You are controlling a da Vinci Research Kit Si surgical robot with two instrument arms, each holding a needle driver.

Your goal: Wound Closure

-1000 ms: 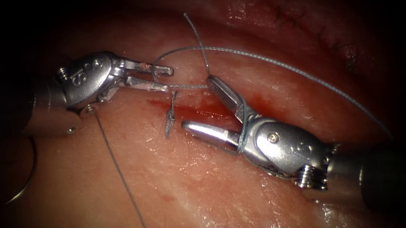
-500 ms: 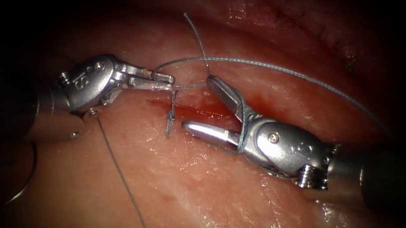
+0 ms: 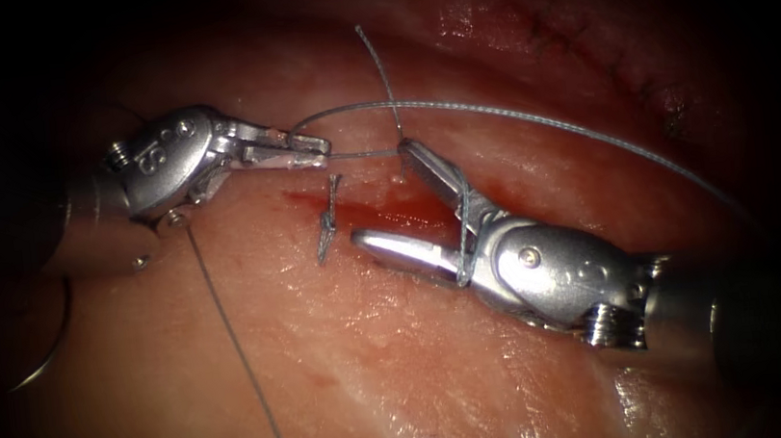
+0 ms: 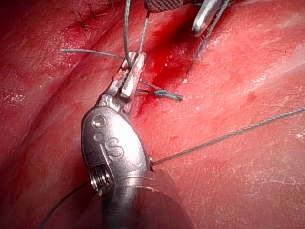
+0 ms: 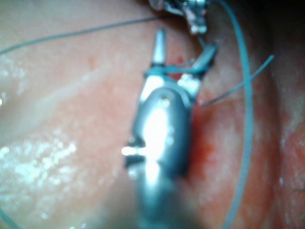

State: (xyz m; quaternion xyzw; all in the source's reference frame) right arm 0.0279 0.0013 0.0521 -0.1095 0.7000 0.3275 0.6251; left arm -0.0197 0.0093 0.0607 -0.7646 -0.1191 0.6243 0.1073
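Over the cut [image 3: 409, 212] in the tissue [image 3: 378, 375], the left tool [image 3: 311, 150] is clamping its jaws together on the thread [image 3: 535, 121], just above a tied stitch [image 3: 326, 221] that is bridging the wound. The right tool [image 3: 383, 195] is holding its 2 jaws wide apart and gripping nothing. Its upper jaw is reaching to a short taut run of thread coming from the left tool; whether it is touching that run cannot be told. Its lower jaw is lying over pale tissue just below the red fluid [image 3: 390, 211]. A turn of thread [image 3: 463, 240] is wrapping around the base of these jaws, and the right wrist view is showing the same wrap [image 5: 167, 70] on the right tool [image 5: 185, 45].

By the look of it, a knot throw is being formed. The next move is calling for the open jaws to take a strand without shedding the wrap.

The needle [image 3: 48, 347] is lying free on the tissue, well to the left of the cut, held by neither tool and not in the tissue. In the left wrist view, the left tool [image 4: 133, 64] is pinching the thread beside the stitch [image 4: 164, 94].
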